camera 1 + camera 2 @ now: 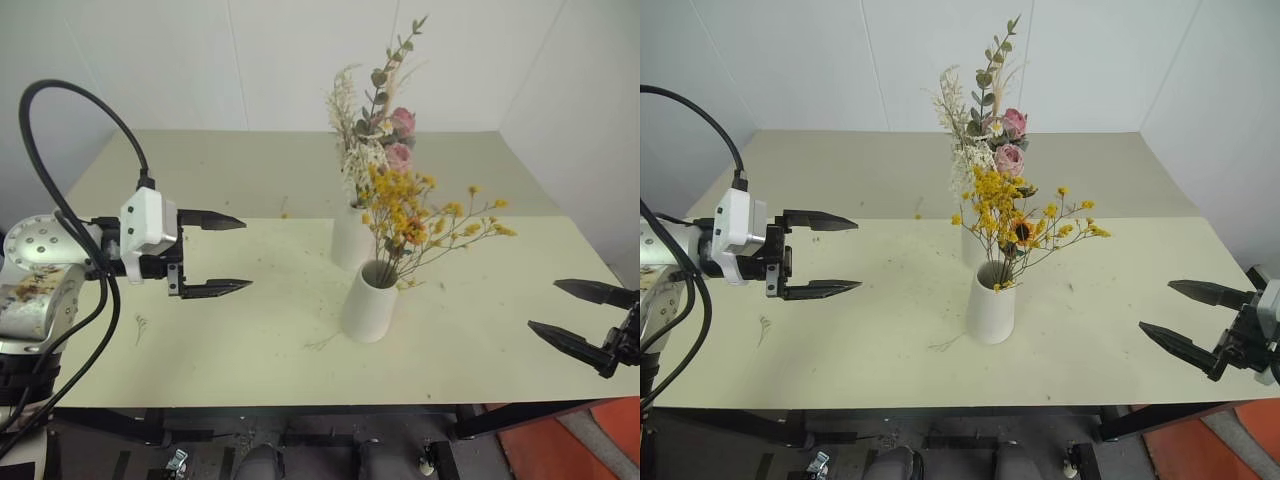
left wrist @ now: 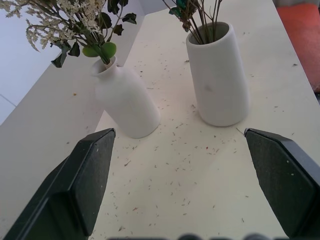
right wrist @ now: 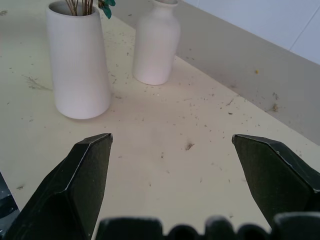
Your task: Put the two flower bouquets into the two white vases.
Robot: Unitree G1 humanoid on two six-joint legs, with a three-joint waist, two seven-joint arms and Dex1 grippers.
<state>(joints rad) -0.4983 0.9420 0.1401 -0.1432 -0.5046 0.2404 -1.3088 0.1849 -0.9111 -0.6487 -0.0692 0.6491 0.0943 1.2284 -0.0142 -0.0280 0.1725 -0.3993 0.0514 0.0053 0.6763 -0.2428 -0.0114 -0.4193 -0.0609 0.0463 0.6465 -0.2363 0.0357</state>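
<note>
From the head camera I see my left claw (image 1: 228, 254) hanging above the worktop (image 1: 250, 330), fingers spread wide and holding nothing, pointing toward the vases. The cylinder vase (image 1: 368, 301) stands well ahead of its tips, with the yellow-orange bouquet (image 1: 415, 218) rising out of its mouth. Just behind that vase is the bottle vase (image 1: 350, 238), carrying the pink rose bouquet (image 1: 378, 120). My right claw (image 1: 568, 314) is on the opposite side of the vases, also wide apart and empty, well clear of them.

Through the left wrist camera, the black fingers (image 2: 80, 185) are far apart over the crumb-strewn worktop (image 2: 175, 190). Both vases stand beyond the tips; the bottle vase (image 2: 125, 102) holds green leafy stems, the cylinder vase (image 2: 217, 75) thin brown ones.

Through the right wrist camera, the fingers (image 3: 75, 185) are spread wide with bare worktop (image 3: 170, 145) between them. The cylinder vase (image 3: 79, 62) stands nearer the tips, the bottle vase (image 3: 156, 42) farther off beside it.
</note>
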